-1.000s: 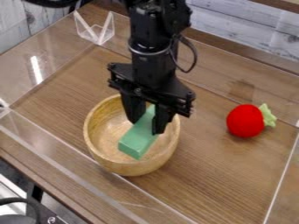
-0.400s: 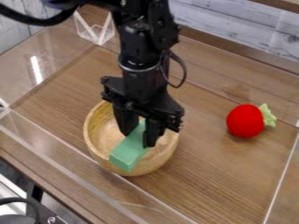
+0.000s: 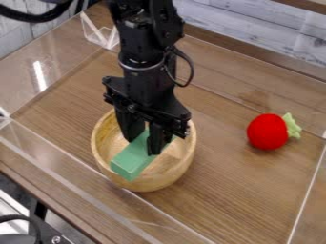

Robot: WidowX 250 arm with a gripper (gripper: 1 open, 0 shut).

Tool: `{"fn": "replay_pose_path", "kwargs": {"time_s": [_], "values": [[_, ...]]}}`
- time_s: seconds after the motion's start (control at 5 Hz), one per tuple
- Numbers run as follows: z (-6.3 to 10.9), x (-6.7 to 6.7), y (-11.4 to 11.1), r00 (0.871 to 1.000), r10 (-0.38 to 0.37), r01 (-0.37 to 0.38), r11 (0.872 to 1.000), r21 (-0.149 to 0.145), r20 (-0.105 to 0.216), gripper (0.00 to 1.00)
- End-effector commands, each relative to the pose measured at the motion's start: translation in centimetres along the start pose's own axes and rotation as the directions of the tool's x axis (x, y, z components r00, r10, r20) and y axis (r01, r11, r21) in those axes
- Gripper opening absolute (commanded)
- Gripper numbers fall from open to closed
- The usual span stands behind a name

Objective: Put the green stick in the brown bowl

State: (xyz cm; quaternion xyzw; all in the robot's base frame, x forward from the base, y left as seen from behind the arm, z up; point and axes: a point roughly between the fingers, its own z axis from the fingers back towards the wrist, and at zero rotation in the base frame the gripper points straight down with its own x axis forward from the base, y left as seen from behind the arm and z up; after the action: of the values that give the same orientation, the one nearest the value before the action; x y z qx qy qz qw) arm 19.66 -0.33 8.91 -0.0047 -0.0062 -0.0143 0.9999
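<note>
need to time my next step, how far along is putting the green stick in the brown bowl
Looks done: the green stick has been picked up and is over the brown bowl. In hand: its upper end is at the tool. Left, probably: release and back away.

Bowl (image 3: 173, 170): light-brown wood, smooth, grain visible. Green stick (image 3: 132, 160): plain, matt, smooth faces. Desk (image 3: 242, 181): brown wood, grained. Strawberry-like toy (image 3: 268, 132): bright red, finish too small to grade. Arm (image 3: 143, 52): black, largely matt.
</note>
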Motion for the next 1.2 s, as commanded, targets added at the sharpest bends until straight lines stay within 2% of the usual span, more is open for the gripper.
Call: {"fn": "replay_pose_path", "kwargs": {"time_s": [0.0, 0.4, 0.8, 1.0], "values": [[0.2, 1.3, 0.2, 0.998, 0.039, -0.039, 0.999, -0.002, 0.045, 1.0], [0.5, 2.0, 0.7, 0.998, -0.033, 0.034, 0.999, -0.012, 0.046, 1.0], [1.1, 5.1, -0.1, 0.995, -0.082, 0.083, 0.996, -0.02, 0.063, 1.0], [1.1, 5.8, -0.6, 0.996, -0.055, 0.057, 0.998, -0.02, 0.068, 1.0]]}}
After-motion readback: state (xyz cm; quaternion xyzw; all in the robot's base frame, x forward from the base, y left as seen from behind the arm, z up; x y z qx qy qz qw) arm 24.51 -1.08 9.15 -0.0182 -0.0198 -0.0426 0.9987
